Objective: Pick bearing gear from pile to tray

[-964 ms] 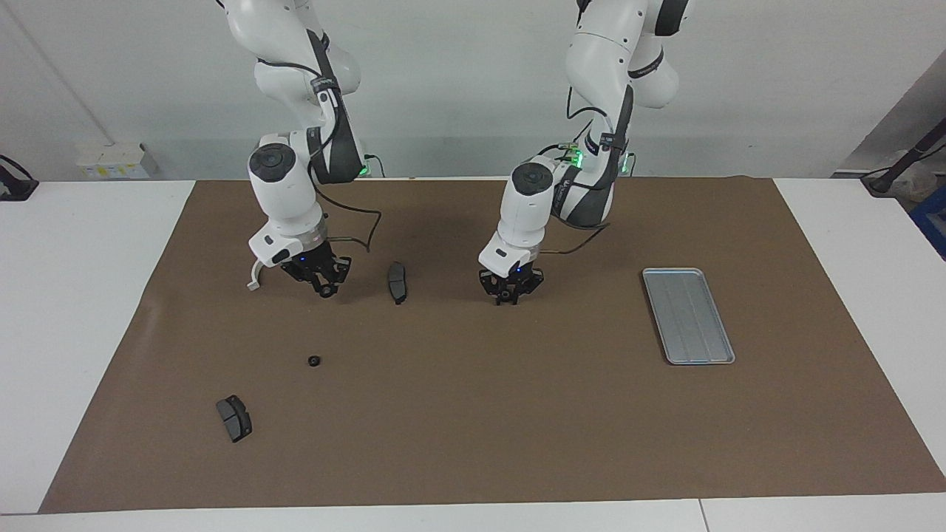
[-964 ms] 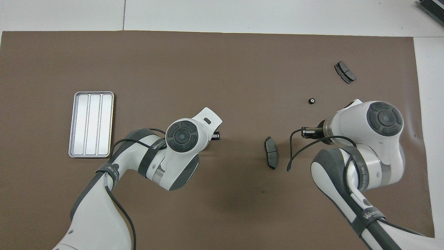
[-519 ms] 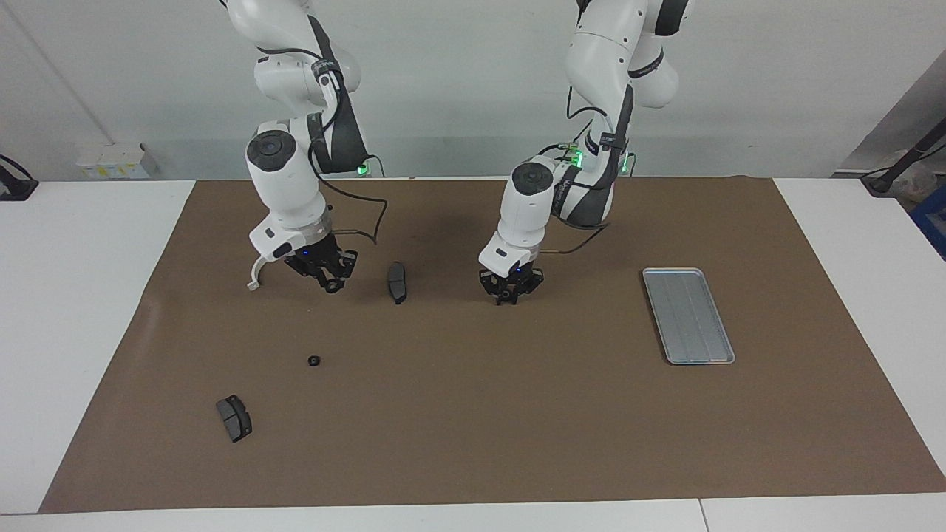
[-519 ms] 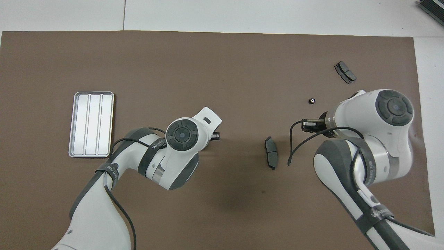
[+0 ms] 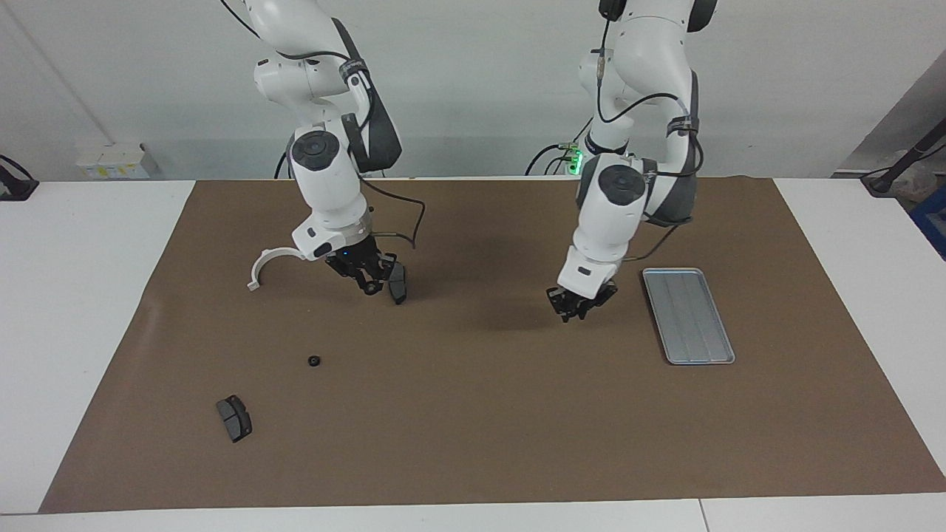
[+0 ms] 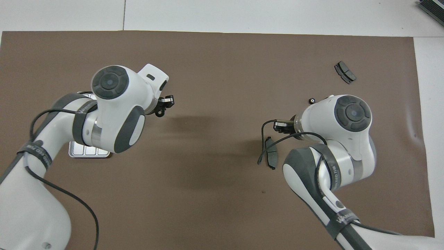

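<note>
Gripping gear (image 6: 160, 112) in L fingers (image 6: 163, 106), beside tray (image 5: 688, 315)

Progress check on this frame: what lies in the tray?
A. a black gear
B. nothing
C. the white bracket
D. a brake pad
B: in the facing view the tray shows only its bare ridged floor, while a loose gear lies on the mat toward the right arm's end.
</note>
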Robot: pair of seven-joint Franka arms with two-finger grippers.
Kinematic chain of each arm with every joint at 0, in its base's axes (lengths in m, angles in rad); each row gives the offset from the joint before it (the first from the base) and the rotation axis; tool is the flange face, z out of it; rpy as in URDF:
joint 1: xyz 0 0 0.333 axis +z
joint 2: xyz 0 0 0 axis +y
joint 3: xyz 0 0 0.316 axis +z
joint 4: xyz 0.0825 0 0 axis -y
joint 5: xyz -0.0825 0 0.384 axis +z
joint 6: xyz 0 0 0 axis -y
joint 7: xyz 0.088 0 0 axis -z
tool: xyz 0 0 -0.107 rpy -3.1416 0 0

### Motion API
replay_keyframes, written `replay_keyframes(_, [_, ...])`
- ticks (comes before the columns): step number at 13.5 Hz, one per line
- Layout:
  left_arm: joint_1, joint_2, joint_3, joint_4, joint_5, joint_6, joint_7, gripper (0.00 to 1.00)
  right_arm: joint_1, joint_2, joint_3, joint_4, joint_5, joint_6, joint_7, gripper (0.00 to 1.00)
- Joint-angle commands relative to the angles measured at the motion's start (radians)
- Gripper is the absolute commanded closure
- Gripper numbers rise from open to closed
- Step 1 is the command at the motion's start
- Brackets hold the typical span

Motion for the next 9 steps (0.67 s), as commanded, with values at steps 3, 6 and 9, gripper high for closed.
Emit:
replay_keyframes(3, [0.255, -0.020, -0.013, -0.055, 0.000, 0.021, 0.293, 0.89, 0.133, 0.135, 0.001, 0.175, 0.004, 0.000, 0.224, 1.00])
replay_keyframes(6, [0.330, -0.037, -0.012, -0.188, 0.000, 0.157, 0.422, 0.88, 0.202, 0.207, 0.000, 0.276, -0.002, -0.013, 0.365, 1.00])
replay_keyframes(9, [0.337, -0.042, -0.012, -0.249, 0.000, 0.213, 0.424, 0.63, 0.285, 0.348, 0.000, 0.443, -0.103, -0.058, 0.579, 1.00])
